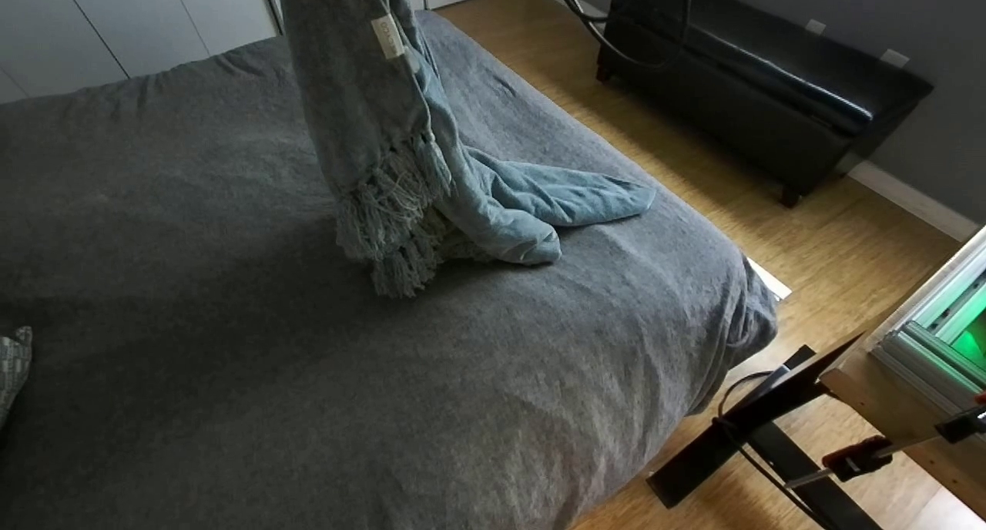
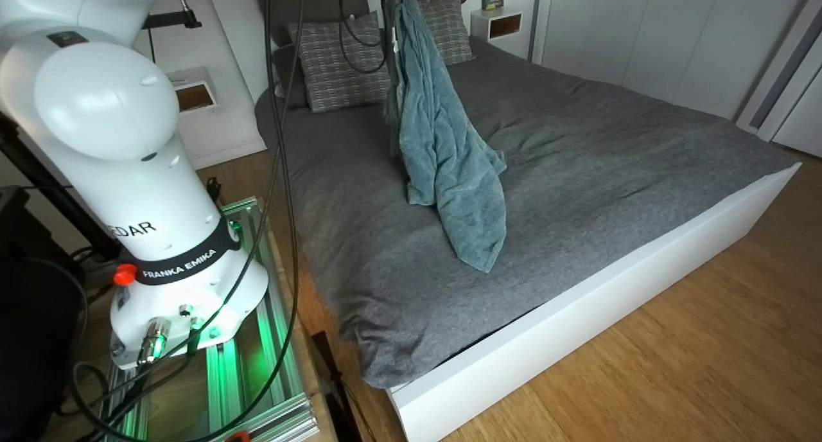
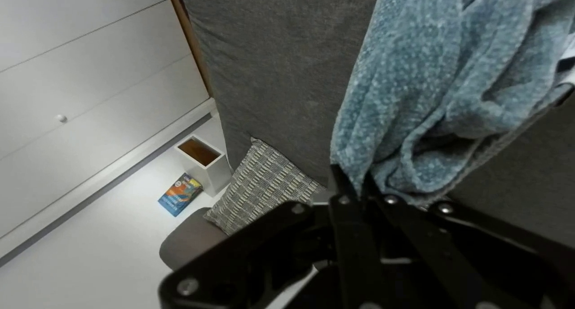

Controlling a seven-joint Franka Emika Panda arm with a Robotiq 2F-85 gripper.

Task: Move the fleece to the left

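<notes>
Tool (image 3: 356, 179) pinches fleece (image 2: 443, 133) up top, w/ lower end resting on grey cover (image 2: 610, 172), prob held high so it can go left w/o much drag.

Fleece (image 3: 417, 66): matt cloth, rough pile.
Bedcover (image 1: 231, 399): matt cloth; bench (image 1: 759, 75): smth., glossy; floor (image 2: 674, 313): wood; arm (image 2: 148, 172): smth., semi-gloss; rails (image 1: 920, 360): mtl.

Shadow darkens the bed (image 1: 462, 376) — green glow on the metal frame (image 2: 223, 381) — glare along the bench (image 1: 751, 83).
</notes>
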